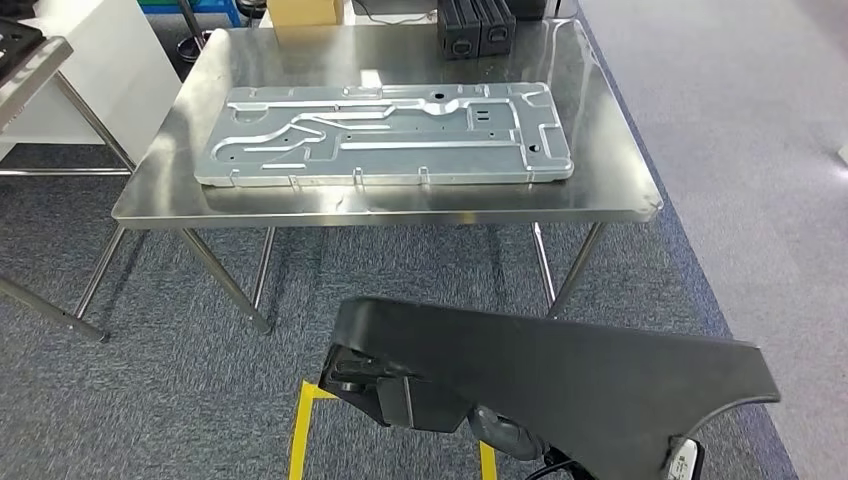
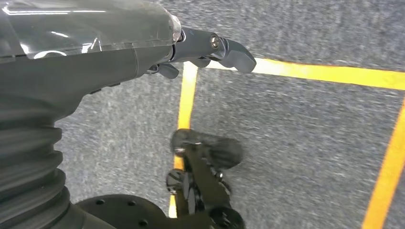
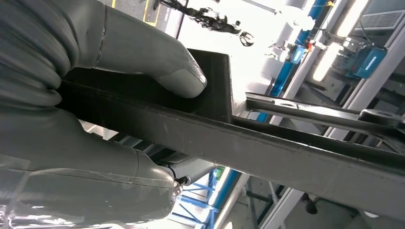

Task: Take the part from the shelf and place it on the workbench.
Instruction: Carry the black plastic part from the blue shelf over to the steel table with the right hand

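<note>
- two hands on show, and the right hand [image 3: 110,119] is clamped on the black part [image 3: 267,143]: in the right wrist view its thick grey thumb presses one face of the dark edge while the palm and fingers wrap the other side.
- in the head view that black part [image 1: 590,385] is a broad, flat, dark panel with a curved cut-out at its right end, carried low in front of the robot, over the grey carpet and short of the table.
- the workbench [image 1: 160,190] stands ahead, a shiny steel table on thin legs, well apart from the carried part.
- one large silver stamped metal plate [image 1: 385,135] lies flat across the middle of the bench top, long side facing the robot.
- two black boxes [image 1: 477,28] sit side by side at the far edge of the bench, with a cardboard box [image 1: 305,12] further left behind it.
- the left hand [image 2: 200,50] hangs over the carpet, fingers loosely bent and nothing in its grasp.
- yellow floor tape [image 2: 329,72] runs in lines across the grey carpet beneath that hand, and a yellow corner [image 1: 300,420] shows below the part in the head view.
</note>
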`<state>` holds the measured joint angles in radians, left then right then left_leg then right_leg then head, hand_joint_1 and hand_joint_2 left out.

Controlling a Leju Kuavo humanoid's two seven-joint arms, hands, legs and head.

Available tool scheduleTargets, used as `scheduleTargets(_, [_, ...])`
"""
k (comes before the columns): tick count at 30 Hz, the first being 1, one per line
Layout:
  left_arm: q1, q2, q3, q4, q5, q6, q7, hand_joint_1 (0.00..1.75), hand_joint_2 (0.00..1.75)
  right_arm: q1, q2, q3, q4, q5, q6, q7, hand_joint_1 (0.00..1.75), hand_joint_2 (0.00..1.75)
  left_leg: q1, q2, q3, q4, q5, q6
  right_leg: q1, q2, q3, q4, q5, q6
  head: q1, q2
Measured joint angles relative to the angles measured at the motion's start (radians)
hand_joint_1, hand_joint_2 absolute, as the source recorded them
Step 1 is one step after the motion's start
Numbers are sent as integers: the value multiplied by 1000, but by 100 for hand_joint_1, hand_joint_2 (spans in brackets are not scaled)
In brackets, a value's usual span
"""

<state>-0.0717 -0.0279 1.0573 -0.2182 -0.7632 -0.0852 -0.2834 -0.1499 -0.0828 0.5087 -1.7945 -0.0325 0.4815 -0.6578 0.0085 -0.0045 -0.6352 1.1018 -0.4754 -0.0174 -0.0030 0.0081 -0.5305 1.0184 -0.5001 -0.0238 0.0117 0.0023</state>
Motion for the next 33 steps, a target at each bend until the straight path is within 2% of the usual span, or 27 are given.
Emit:
scheduleTargets(1, [0,0,1,0,0,0,0,0,175,-1,0,0,0,0,0,1,175,175,-2,0,10,-42,28,5,1,0,4,2,-7,4,0,0])
scheduleTargets(2, [1,1,3,0,0,1,0,0,175,-1,1,0,1,0,0,2,175,175,-5,1,13,-62,43,11,2,1,5,3,-12,10,0,0])
scheduleTargets(3, [1,1,4,0,0,1,0,0,175,-2,1,0,1,1,1,3,175,175,-7,1,12,-63,40,15,2,2,5,2,-15,15,0,0])
scheduleTargets(6, [1,1,6,0,0,1,-2,0,175,-6,1,1,-2,0,1,4,175,175,-1,0,27,-76,46,31,2,1,6,16,-34,32,1,0])
scheduleTargets(7, [0,1,6,0,0,0,-2,0,175,-8,1,1,-3,0,1,4,175,175,2,0,35,-83,44,36,1,0,-10,51,-51,37,2,0])
scheduleTargets(8, [-1,1,6,0,0,0,-3,0,175,-9,1,1,-3,1,0,4,175,175,2,0,42,-86,41,40,-1,-1,-41,108,-74,40,3,0])
scheduleTargets(10, [-2,2,6,0,0,0,-3,0,175,-9,1,1,-3,2,-1,5,175,175,2,0,51,-86,31,45,-6,-2,-130,242,-114,46,2,0])
scheduleTargets(11, [-2,2,7,0,0,0,-3,0,175,-8,1,1,-2,3,-1,5,175,175,2,0,57,-86,25,45,-8,-2,-163,280,-111,49,2,0])
scheduleTargets(12, [-2,2,7,0,0,0,-3,0,175,-8,1,1,-2,3,-1,5,175,175,2,-1,65,-86,18,44,-10,-3,-179,282,-87,51,2,0])
scheduleTargets(13, [-1,2,7,0,0,-1,-3,0,175,-8,1,1,-2,4,-2,5,175,175,3,-1,77,-86,10,43,-12,-3,-172,241,-42,51,3,0])
scheduleTargets(14, [-1,1,8,0,0,-1,-4,0,175,-8,1,1,-2,5,-2,4,175,175,3,-2,88,-86,2,40,-13,-5,-150,173,10,49,3,0])
scheduleTargets(15, [-1,1,9,0,-1,-1,-4,0,175,-8,1,1,-2,6,-2,2,175,175,2,-3,97,-85,-7,35,-12,-6,-127,108,48,47,3,0])
scheduleTargets(16, [-2,1,10,0,-1,-1,-4,0,175,-8,1,0,-2,7,-3,-1,175,175,1,-3,103,-85,-14,30,-10,-7,-106,55,71,43,2,0])
scheduleTargets(17, [-3,1,11,0,-1,-1,-4,0,175,-9,1,0,-3,7,-3,-5,175,175,-1,-3,105,-85,-19,24,-7,-7,-96,26,75,39,1,0])
scheduleTargets(20, [-5,2,13,0,-1,0,-4,0,175,-9,0,-2,-9,8,-2,-15,175,175,-1,-1,112,-91,-28,7,-7,-1,-87,10,62,24,-2,0])
scheduleTargets(22, [-6,1,14,0,-2,0,-5,0,175,-12,0,-4,-17,9,-2,-17,175,175,1,0,100,-50,-53,-2,-11,-3,-70,0,56,10,-6,0])
scheduleTargets(23, [-7,1,14,0,-2,0,-5,0,175,-14,0,-4,-20,10,-2,-17,175,175,3,0,73,3,-77,-6,-11,-4,-61,-4,52,4,-9,0])
scheduleTargets(25, [-5,0,14,0,-4,-1,-5,0,175,-16,0,-5,-23,14,-2,-14,175,175,3,0,-11,148,-125,-11,-8,-5,-50,-4,42,-3,-13,0])
scheduleTargets(26, [-3,0,14,0,-4,-1,-5,0,175,-16,0,-5,-23,16,-2,-13,175,175,3,0,-47,198,-131,-12,-7,-5,-45,-3,37,-3,-13,0])
scheduleTargets(27, [-2,0,14,0,-6,-1,-5,0,175,-16,0,-5,-23,19,-2,-11,175,175,3,0,-65,208,-114,-12,-7,-3,-38,-2,30,-3,-13,0])
scheduleTargets(28, [-1,0,14,0,-7,-1,-5,0,175,-16,0,-5,-23,20,-2,-10,175,175,3,0,-63,180,-77,-11,-6,-2,-30,-1,24,-2,-13,0])
scheduleTargets(30, [-2,0,14,0,-10,-1,-5,0,175,-16,0,-5,-23,22,-2,-10,175,175,3,0,-16,45,13,-4,-6,-1,-12,3,8,2,-13,0])
scheduleTargets(31, [-2,0,14,0,-10,-1,-5,0,175,-16,0,-5,-23,23,-2,-10,175,175,1,0,7,-13,37,0,-5,0,-7,5,1,7,-13,0])
scheduleTargets(32, [-3,0,14,0,-11,-1,-5,0,175,-16,0,-5,-24,24,-2,-10,175,175,-1,0,22,-51,48,4,-3,1,-5,6,-5,12,-12,0])
scheduleTargets(33, [-3,0,14,0,-11,-1,-5,0,175,-16,0,-5,-25,24,-3,-10,175,175,-3,-1,27,-63,42,8,-3,1,-6,5,-7,17,-12,0])
